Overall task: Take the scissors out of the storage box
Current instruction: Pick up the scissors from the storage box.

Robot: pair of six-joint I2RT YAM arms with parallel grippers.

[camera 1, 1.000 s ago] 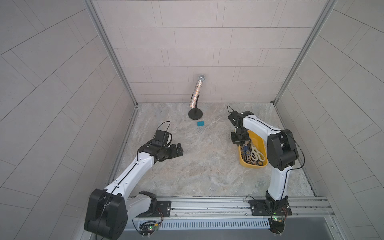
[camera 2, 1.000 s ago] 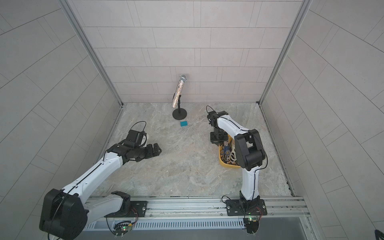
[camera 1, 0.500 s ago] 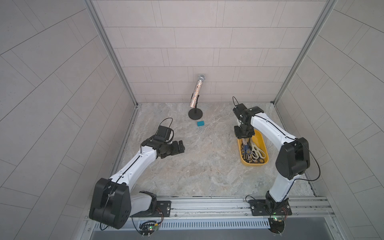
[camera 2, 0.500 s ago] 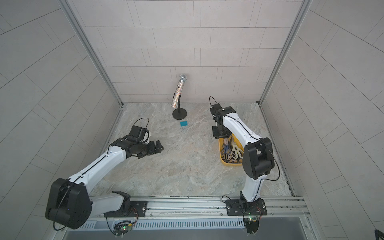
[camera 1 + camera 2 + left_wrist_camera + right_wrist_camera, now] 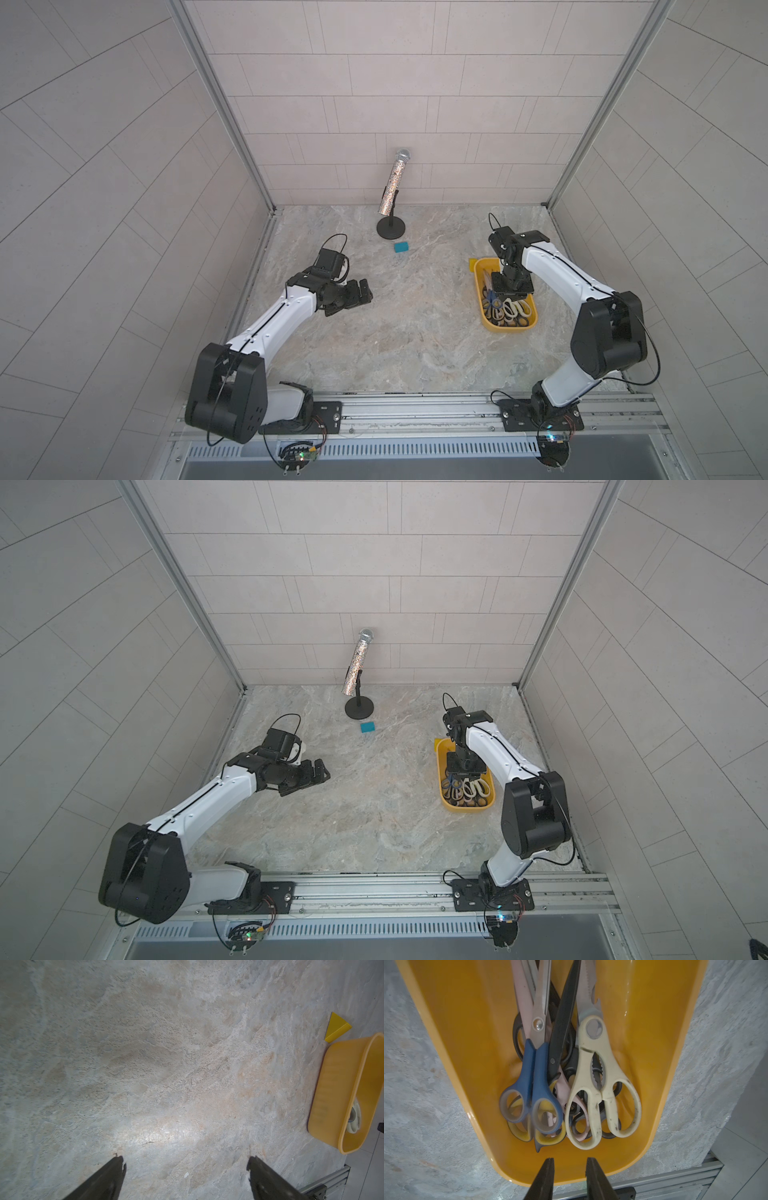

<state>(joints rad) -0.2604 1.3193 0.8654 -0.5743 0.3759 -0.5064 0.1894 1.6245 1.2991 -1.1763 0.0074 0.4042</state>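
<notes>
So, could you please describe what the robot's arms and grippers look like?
The left arm and right arm have white links, black joint housings and thin black cables along them. The left gripper and right gripper are black, with dark tapering fingers and a cable loop at each wrist.

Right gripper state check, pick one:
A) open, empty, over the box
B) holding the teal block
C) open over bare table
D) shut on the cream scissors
A: in the right wrist view the right gripper has its jaws apart with nothing between them. It hangs over the box, and the scissors lie piled inside.
</notes>
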